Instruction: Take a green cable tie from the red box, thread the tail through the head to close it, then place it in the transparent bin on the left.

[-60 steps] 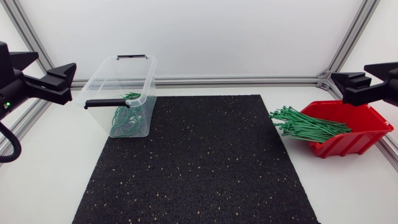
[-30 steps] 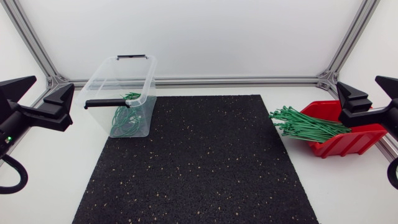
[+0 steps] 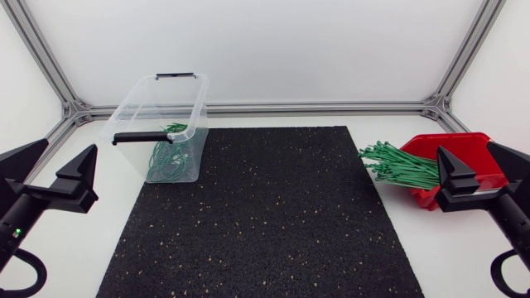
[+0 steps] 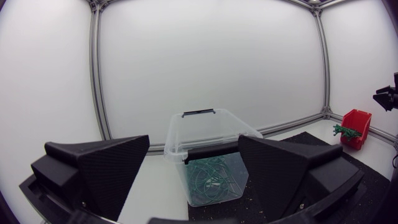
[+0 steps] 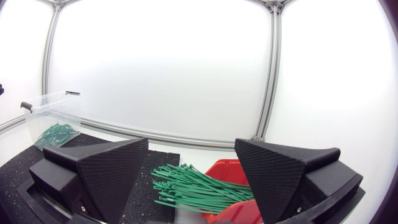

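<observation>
Wedges of matte black frame the scene: my left gripper (image 3: 70,146) at the near left and my right gripper (image 3: 464,147) at the near right both stand with broad fingers spread wide, nothing between them. Ahead of the right gripper, a red box (image 3: 474,159) of glossy plastic sits at the right edge of the smooth white table (image 3: 464,257), its open front facing the middle. A sheaf of thin, straight green cable ties (image 3: 402,165) fans out of it toward a black mat (image 3: 265,215), which is rectangular, grainy and flecked with pale specks. At the far left, on the mat's corner, stands the transparent bin (image 3: 137,108), a clear tub with rounded corners and two black clips on its rim. A tangle of looped green ties (image 3: 170,159) lies on its floor.
</observation>
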Controlling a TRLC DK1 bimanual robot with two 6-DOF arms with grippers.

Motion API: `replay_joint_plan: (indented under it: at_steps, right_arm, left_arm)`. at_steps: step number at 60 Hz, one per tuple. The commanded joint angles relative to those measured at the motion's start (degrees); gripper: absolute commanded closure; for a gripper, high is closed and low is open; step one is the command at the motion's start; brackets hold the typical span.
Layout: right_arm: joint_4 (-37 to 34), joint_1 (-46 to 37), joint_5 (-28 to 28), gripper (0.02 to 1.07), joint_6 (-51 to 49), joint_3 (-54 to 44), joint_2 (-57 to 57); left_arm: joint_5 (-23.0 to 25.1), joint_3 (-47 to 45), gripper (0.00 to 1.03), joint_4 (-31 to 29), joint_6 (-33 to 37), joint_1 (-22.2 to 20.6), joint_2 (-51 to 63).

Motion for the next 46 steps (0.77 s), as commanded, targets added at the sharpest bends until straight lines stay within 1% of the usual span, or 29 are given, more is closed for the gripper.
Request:
replay_joint_plan:
  at_steps: [1, 23, 32, 46]
  right_arm:
    - [-0.7, 0.8, 0.7, 0.06, 2.3, -3.0, -2.5]
    - [-2.8, 3.8, 2.9, 0.06, 6.7, -12.9, -14.1]
    - [-2.8, 3.8, 2.9, 0.06, 6.7, -13.0, -14.3]
    - [-2.8, 3.8, 2.9, 0.06, 6.7, -13.0, -14.3]
  left_arm:
    - [-0.7, -2.8, 0.04, -0.8, -1.9, 0.5, -2.6]
    - [-1.9, -11.5, 0.04, -6.7, -4.4, 1.0, -14.3]
    - [-2.4, -15.1, 0.04, -9.2, -5.4, 1.1, -19.0]
    - [-2.5, -15.2, 0.04, -9.2, -5.4, 1.1, -19.1]
